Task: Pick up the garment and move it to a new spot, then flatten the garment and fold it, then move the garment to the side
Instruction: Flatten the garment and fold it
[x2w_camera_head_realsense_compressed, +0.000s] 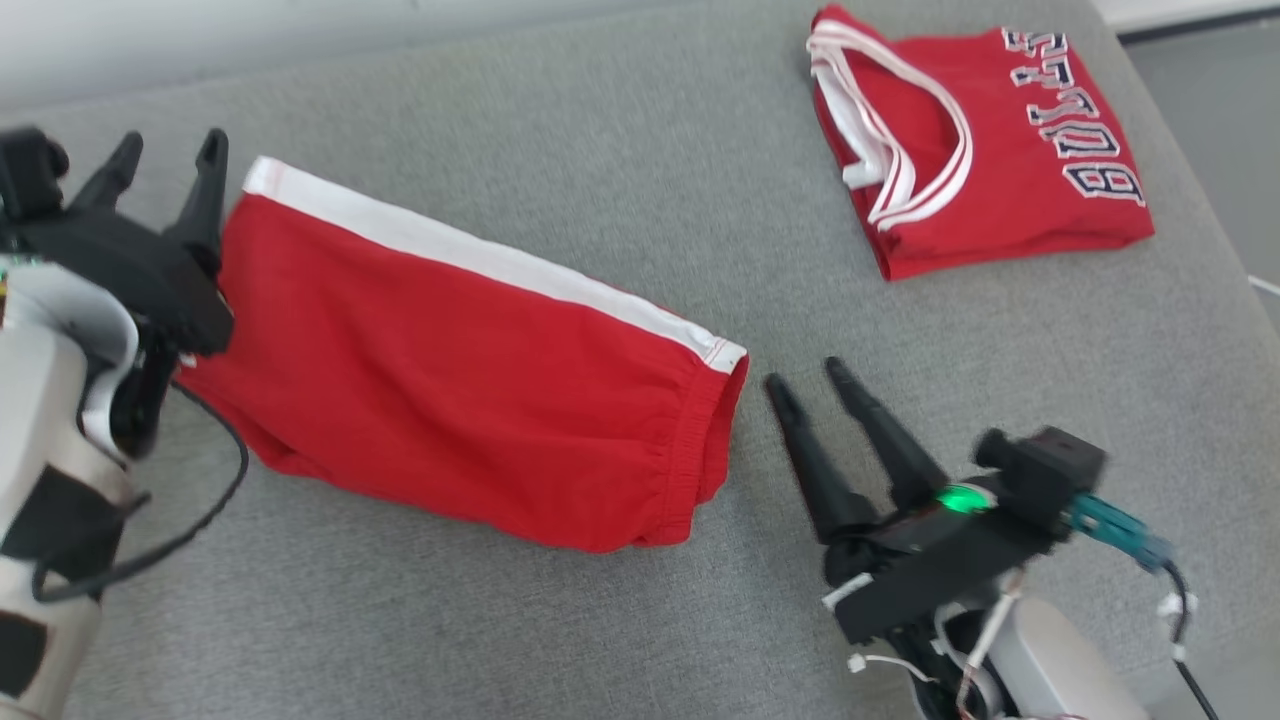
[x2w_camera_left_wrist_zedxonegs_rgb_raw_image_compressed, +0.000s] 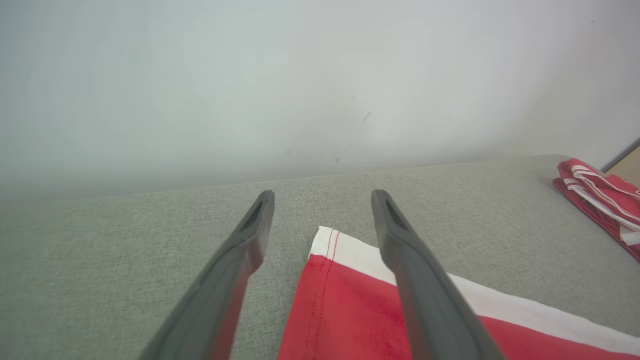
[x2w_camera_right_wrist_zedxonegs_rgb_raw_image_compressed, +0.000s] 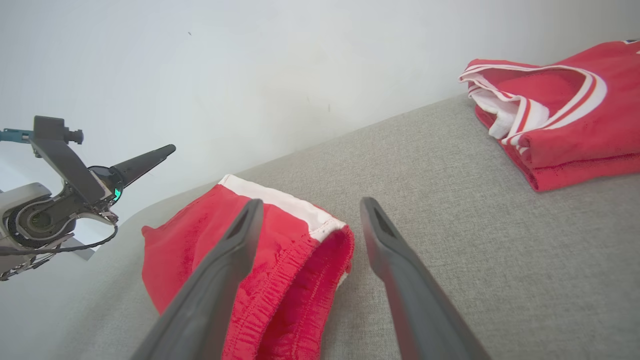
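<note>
The garment, red shorts (x2w_camera_head_realsense_compressed: 450, 380) with a white side stripe, lies folded flat on the grey cushion (x2w_camera_head_realsense_compressed: 620, 140). My left gripper (x2w_camera_head_realsense_compressed: 168, 145) is open at the shorts' left hem end, its fingers hovering over the white-striped corner (x2w_camera_left_wrist_zedxonegs_rgb_raw_image_compressed: 350, 310) with nothing between them (x2w_camera_left_wrist_zedxonegs_rgb_raw_image_compressed: 322, 196). Just off the elastic waistband end at the right, my right gripper (x2w_camera_head_realsense_compressed: 805, 377) is open and holds nothing. In the right wrist view the waistband (x2w_camera_right_wrist_zedxonegs_rgb_raw_image_compressed: 300, 270) lies under and left of the spread fingers (x2w_camera_right_wrist_zedxonegs_rgb_raw_image_compressed: 311, 202), and my left gripper (x2w_camera_right_wrist_zedxonegs_rgb_raw_image_compressed: 145, 160) shows beyond the shorts.
A second red garment, a folded jersey (x2w_camera_head_realsense_compressed: 980, 150) with white trim and lettering, lies at the cushion's far right (x2w_camera_right_wrist_zedxonegs_rgb_raw_image_compressed: 565, 125) (x2w_camera_left_wrist_zedxonegs_rgb_raw_image_compressed: 600, 195). A pale wall (x2w_camera_left_wrist_zedxonegs_rgb_raw_image_compressed: 300, 75) runs behind the cushion. The cushion's right edge drops off near the jersey.
</note>
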